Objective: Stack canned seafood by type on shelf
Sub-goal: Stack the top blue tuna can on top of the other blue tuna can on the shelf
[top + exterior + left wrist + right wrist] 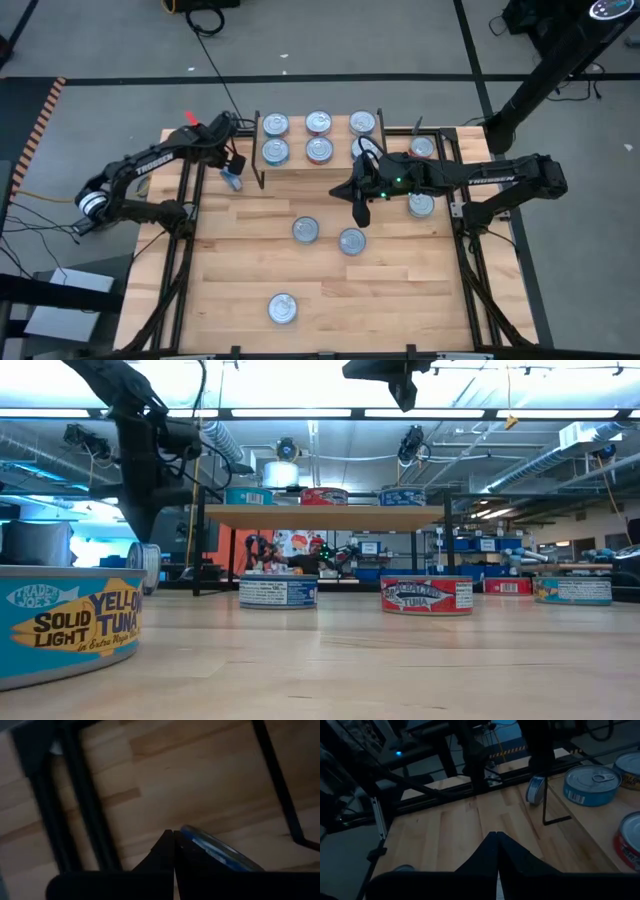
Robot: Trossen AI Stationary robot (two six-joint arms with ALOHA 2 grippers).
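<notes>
Nearest, a yellowfin tuna tin (65, 622) is sitting on the bench while the left claw (232, 172), empty near a blue tin (233, 181) on edge, is needing to lift it onto the shelf (300, 165); right claw (360, 214) is hovering clenched, empty.

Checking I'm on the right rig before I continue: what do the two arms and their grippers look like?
Both arms are dark, nearly black, jointed, with white TROSSEN lettering along a link. The left arm has a white ring at its base joint and a red patch near its wrist. The right arm shows small green lights near its wrist and a thin black cable looping over it. Each gripper has two dark fingers tapering to a point.
</notes>
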